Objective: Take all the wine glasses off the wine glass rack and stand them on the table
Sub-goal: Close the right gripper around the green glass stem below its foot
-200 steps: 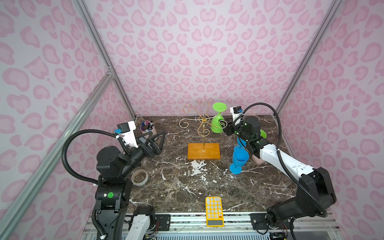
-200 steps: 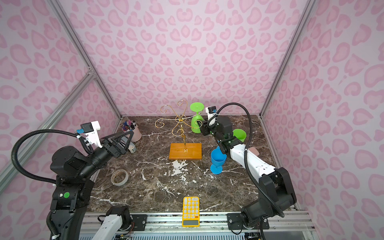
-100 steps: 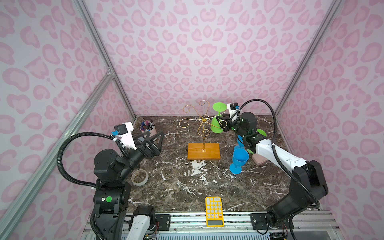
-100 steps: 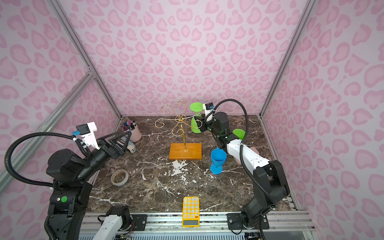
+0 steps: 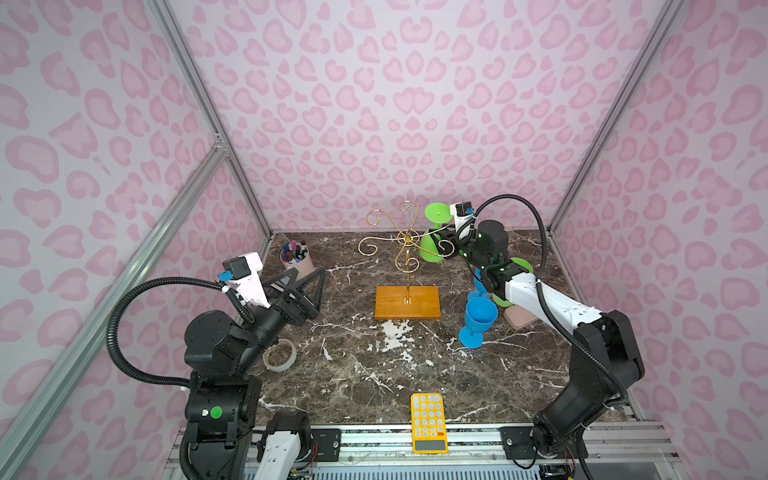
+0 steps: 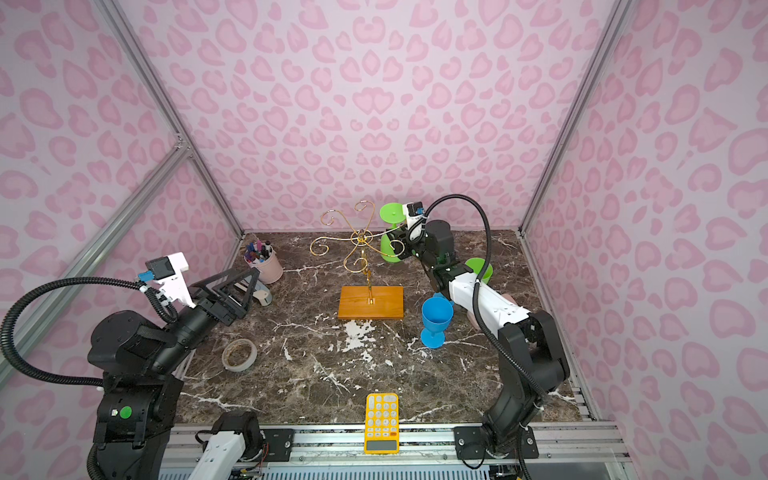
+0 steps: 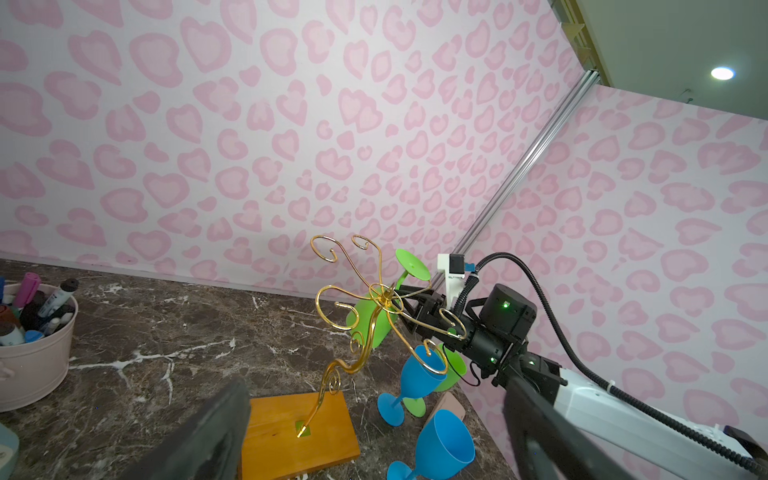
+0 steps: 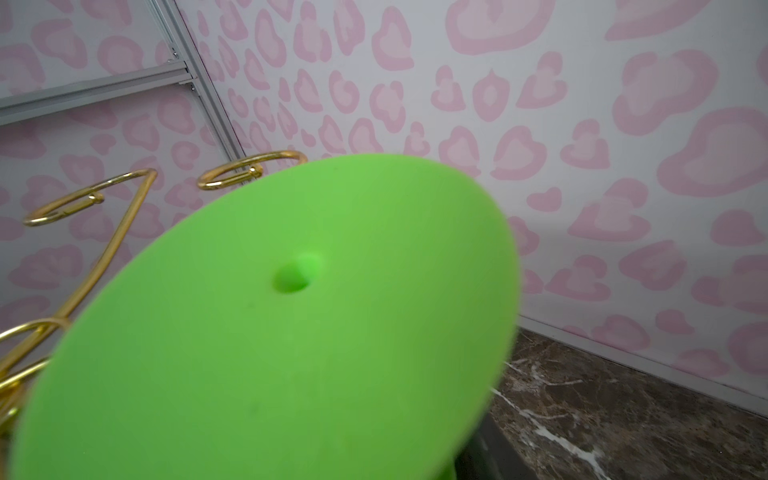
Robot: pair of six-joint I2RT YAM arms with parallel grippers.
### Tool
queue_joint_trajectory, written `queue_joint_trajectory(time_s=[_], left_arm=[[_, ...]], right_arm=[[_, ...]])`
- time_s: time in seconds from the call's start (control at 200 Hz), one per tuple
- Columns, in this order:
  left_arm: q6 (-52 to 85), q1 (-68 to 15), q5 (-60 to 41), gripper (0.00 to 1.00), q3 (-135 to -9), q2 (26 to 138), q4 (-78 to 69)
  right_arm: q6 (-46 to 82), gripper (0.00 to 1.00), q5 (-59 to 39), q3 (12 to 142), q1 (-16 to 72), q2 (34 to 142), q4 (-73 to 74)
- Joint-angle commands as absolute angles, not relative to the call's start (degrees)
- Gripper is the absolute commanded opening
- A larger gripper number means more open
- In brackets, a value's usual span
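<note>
In both top views the green wine glass (image 5: 432, 251) hangs foot-up on the wine glass rack (image 5: 390, 305), at 2 o'clock from its hub. My right gripper (image 5: 445, 242) sits at the glass's 3 o'clock; my left gripper (image 5: 309, 272) gapes wide, well apart.

Left wrist: the right jaws straddle the stem, but I cannot tell if they pinch.

Right wrist: the matte foot (image 8: 291, 332) suggests light, stiff plastic; I'd hold it by the stem.

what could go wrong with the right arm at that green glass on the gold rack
The right claw is at the upside-down green plastic wine glass hanging on the thin gold wire rack; pulled sideways, its foot might snag a scroll arm and tip the rack on its orange wooden base.
A blue plastic goblet stands beside the right arm; lowering the glass could topple it.
</note>
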State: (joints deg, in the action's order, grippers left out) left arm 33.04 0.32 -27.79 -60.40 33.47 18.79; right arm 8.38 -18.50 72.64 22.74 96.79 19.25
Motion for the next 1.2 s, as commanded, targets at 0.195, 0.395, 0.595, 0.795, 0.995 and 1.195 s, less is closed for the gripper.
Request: queue_joint_trajectory(time_s=[0.195, 0.395, 0.595, 0.795, 0.995, 1.195], left_arm=[[33.62, 0.36, -27.07, 0.96, -60.46, 33.49, 17.14], [33.84, 0.41, -26.9, 0.97, -60.12, 33.4, 17.14], [34.21, 0.39, -27.07, 0.97, -60.12, 33.22, 17.14], [34.45, 0.39, -27.07, 0.97, -60.03, 32.81, 17.14], [34.36, 0.4, -26.9, 0.97, -60.03, 32.34, 17.62], [34.46, 0.4, -26.89, 0.97, -60.12, 31.93, 17.75]], right_arm=[[8.46, 0.51, -20.92, 70.9, 22.23, 97.42, 26.09], [8.95, 0.51, -21.06, 68.82, 22.15, 96.94, 30.45], [9.7, 0.51, -21.08, 66.54, 22.07, 95.91, 34.45], [10.87, 0.51, -20.74, 66.13, 22.02, 96.32, 37.04], [12.16, 0.51, -20.67, 67.13, 22.02, 97.97, 37.91], [12.32, 0.47, -20.21, 67.12, 22.04, 98.35, 39.38]])
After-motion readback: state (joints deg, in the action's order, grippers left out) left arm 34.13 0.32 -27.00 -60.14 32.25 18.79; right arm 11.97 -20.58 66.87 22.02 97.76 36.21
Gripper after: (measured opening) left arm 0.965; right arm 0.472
